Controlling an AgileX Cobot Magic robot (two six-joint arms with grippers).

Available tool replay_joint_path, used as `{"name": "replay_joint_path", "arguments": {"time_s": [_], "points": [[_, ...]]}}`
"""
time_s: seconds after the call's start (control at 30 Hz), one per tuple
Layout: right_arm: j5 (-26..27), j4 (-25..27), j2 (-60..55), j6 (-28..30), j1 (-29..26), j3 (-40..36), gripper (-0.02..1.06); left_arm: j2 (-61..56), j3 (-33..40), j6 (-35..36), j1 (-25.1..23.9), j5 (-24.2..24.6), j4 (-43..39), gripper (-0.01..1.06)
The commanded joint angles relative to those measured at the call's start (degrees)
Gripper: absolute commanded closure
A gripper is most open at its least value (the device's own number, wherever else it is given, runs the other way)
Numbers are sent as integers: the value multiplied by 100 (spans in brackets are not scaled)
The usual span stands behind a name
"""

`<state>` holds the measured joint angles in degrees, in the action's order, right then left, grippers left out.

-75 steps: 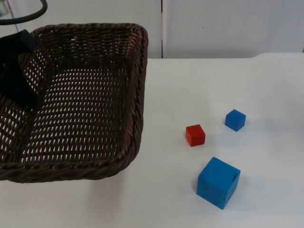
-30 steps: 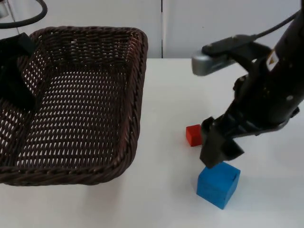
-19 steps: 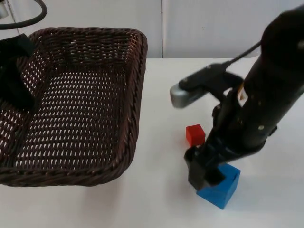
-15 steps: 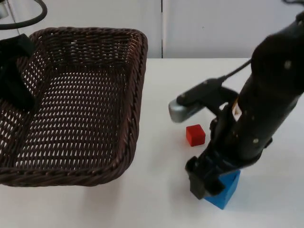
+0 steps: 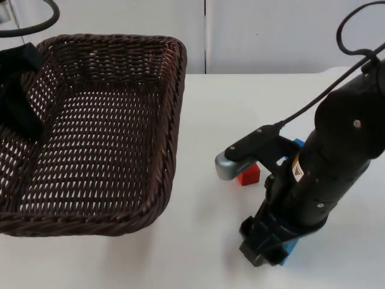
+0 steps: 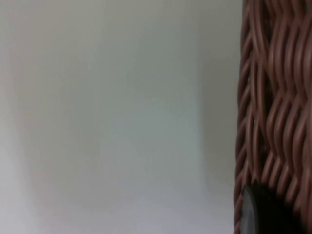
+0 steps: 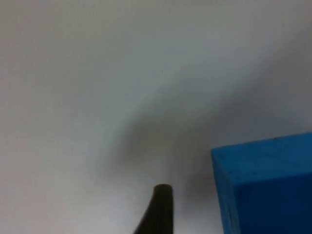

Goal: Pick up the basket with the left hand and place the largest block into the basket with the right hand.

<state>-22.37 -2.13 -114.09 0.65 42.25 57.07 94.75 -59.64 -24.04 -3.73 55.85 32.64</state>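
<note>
**Right arm down on the big blue block, basket held on the left**

The left gripper is clamped on the left wall of the brown wicker basket (weave shows right beside its fingertip). The right gripper sits low over the large blue block, near the table's front edge; its fingers are open, but can't tell just how wide. The small red block peeks out just behind the arm.
</note>
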Motion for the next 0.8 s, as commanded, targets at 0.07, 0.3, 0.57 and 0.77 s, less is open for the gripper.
{"name": "replay_joint_path", "arguments": {"time_s": [0.07,0.3,0.57,0.77], "points": [[67,-35,27,20,32,-23,49,-111,7,-12,-24,33,90,105],[55,-35,76,20,32,-23,100,-111,7,-12,-24,33,90,105],[-640,-72,1139,20,32,-23,105,-111,7,-12,-24,33,90,105],[-1194,-120,1996,20,32,-23,105,-111,7,-12,-24,33,90,105]]}}
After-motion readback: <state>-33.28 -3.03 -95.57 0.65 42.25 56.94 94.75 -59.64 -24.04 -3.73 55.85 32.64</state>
